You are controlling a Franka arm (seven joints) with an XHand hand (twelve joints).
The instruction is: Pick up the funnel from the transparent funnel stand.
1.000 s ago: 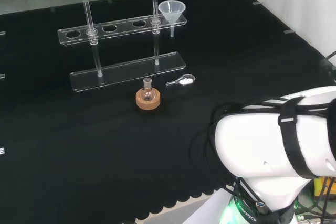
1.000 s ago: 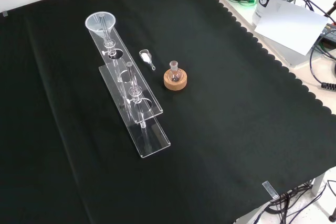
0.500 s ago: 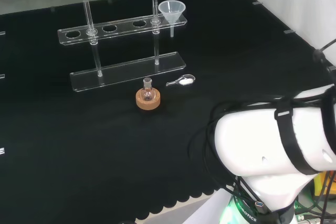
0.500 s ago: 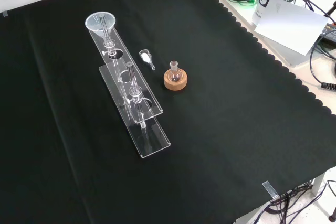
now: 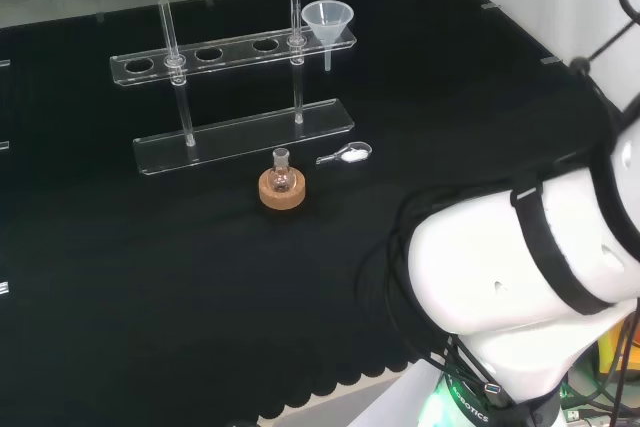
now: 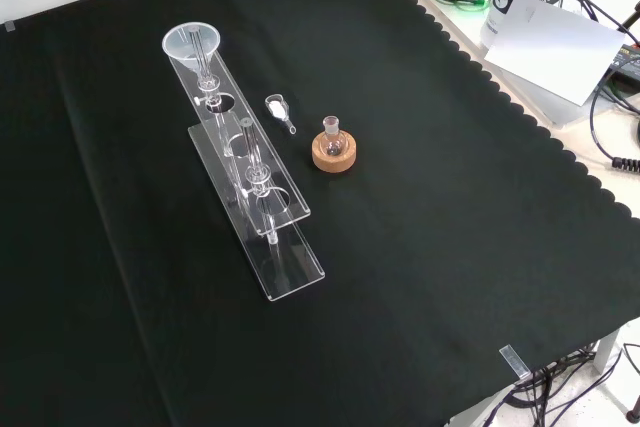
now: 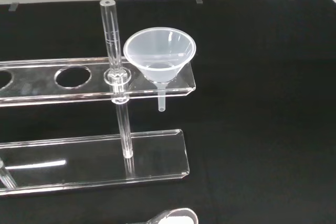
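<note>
From the head view, nearest me sat a small flask [image 5: 281,169] on its cork ring [image 5: 281,190], then the funnel stand [image 5: 232,50]. The funnel [image 5: 327,20] sat in its right-end hole. I judged this the approach; next, descend over its cone. I couldn't tell the hand's state.

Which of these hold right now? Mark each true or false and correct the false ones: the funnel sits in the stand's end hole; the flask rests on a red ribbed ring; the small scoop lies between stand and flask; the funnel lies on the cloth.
1. The funnel sits in the end hole of the transparent funnel stand. True.
2. The small flask rests on a red ribbed ring. False: it sits on a cork ring.
3. In the front view, the small scoop lies between the stand and the flask. True.
4. The funnel lies on the cloth. False: it stands upright in the stand's upper shelf.
</note>
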